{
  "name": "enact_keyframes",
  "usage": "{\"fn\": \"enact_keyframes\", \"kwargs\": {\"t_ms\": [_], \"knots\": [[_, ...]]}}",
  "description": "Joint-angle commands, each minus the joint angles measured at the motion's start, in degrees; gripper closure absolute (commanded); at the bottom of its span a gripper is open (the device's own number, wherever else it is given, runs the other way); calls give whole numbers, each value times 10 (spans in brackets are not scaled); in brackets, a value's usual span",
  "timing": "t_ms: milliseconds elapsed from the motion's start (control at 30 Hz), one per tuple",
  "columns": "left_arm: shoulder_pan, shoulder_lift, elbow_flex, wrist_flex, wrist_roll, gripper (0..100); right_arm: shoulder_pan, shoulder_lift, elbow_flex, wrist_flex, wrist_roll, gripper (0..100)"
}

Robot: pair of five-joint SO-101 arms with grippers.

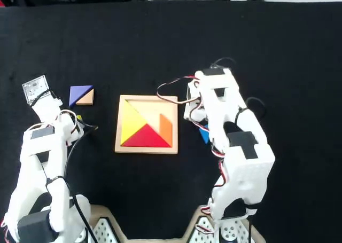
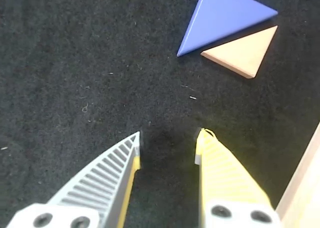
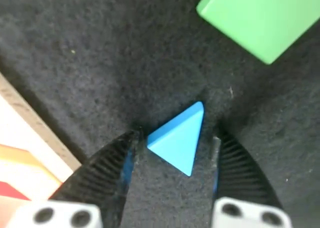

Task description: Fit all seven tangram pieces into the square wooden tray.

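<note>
Black cloth (image 1: 160, 45) is covering the whole table, and dark equipment with cables is lining its far edge.

Two white arms are leaning in from the near side. The left arm (image 1: 40, 163) is standing left of the square wooden tray (image 1: 146, 150), and the right arm (image 1: 235, 141) is bending over the cloth just right of it. The tray is lying flat at the middle of the table. Inside it, a large yellow triangle (image 1: 130, 124) is filling the left part, a red triangle (image 1: 148, 139) is sitting along the near side, and an orange piece (image 1: 166, 126) is lying against the right wall. The far part of the tray is showing only pale wood tones.

Left of the tray, on the far side, a blue-violet triangle (image 1: 79, 92) and a smaller tan triangle (image 1: 87, 99) are lying edge to edge on the cloth. The left gripper (image 2: 169, 135) is hanging above bare cloth near them, its fingers spread apart and holding nothing.

The right gripper (image 3: 176, 138) is sitting low over the cloth beside the tray's right rim, its fingers parted and straddling a small light blue triangle (image 3: 181, 135) that is lying flat between them, with a gap showing on at least one side. A green piece (image 3: 260, 17) is resting on the cloth near that triangle.
</note>
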Motion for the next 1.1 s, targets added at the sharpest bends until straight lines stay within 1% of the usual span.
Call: {"fn": "enact_keyframes", "kwargs": {"t_ms": [0,333,400,500,567,667,833,900,1067], "knots": [[7,-12,-1,-7,-4,816,-7,-6,0,6,7,825],[7,-12,-1,-7,-4,816,-6,-6,1,6,8,834],[7,-12,-1,-7,-4,816,-6,-6,0,4,8,866],[7,-12,-1,-7,-4,816,-6,-6,-2,4,9,950],[7,-12,-1,-7,-4,816,-6,-6,-7,3,23,982],[7,-12,-1,-7,-4,816,-6,-7,-12,3,48,986],[7,-12,-1,-7,-4,816,-6,-11,-13,5,53,986],[7,-12,-1,-7,-4,816,-9,-19,-29,14,81,986],[7,-12,-1,-7,-4,816,-10,-69,-111,71,223,987]]}}
